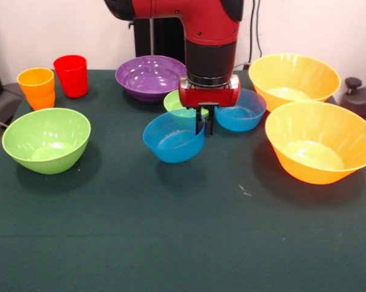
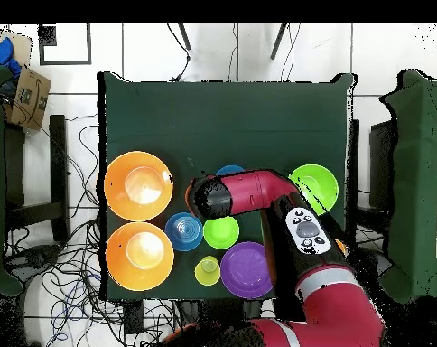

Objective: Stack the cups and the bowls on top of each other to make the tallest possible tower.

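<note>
Now gripper [image 1: 205, 126] pinching rim of small blue bowl [image 1: 172, 139].

Cardboard box [image 2: 25, 95] (left) beside green table [image 2: 258, 108].

Red and black arm comes down vertically over mid-worktop, wrist pointing straight down. Tool [image 1: 204, 123] sits low, its two dark fingers [image 1: 199, 121] close together, pinching the rim of a small blue bowl [image 1: 172, 139]. Overhead, the forearm lies across the worktop.
</note>
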Controlling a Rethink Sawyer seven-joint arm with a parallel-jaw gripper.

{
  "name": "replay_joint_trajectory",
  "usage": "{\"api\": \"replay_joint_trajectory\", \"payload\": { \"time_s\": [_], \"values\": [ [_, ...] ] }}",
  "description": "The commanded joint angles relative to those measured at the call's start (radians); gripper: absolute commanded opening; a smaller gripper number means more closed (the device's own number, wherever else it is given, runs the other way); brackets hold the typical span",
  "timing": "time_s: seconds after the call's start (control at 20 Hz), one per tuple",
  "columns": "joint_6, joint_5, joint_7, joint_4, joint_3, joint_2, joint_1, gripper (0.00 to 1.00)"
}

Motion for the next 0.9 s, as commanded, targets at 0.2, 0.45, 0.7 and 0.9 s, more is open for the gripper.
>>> {"api": "replay_joint_trajectory", "payload": {
  "time_s": [0.2, 0.45, 0.7, 0.9],
  "values": [
    [0.153, -0.003, -0.052, -0.099, 0.005, -0.013, -0.009, 0.0],
    [0.153, -0.012, -0.062, -0.097, 0.004, -0.019, -0.023, 0.0],
    [0.139, -0.008, -0.052, -0.095, 0.012, -0.002, -0.021, 0.0],
    [0.13, -0.007, -0.048, -0.088, 0.017, 0.002, -0.021, 0.0]
  ]
}}
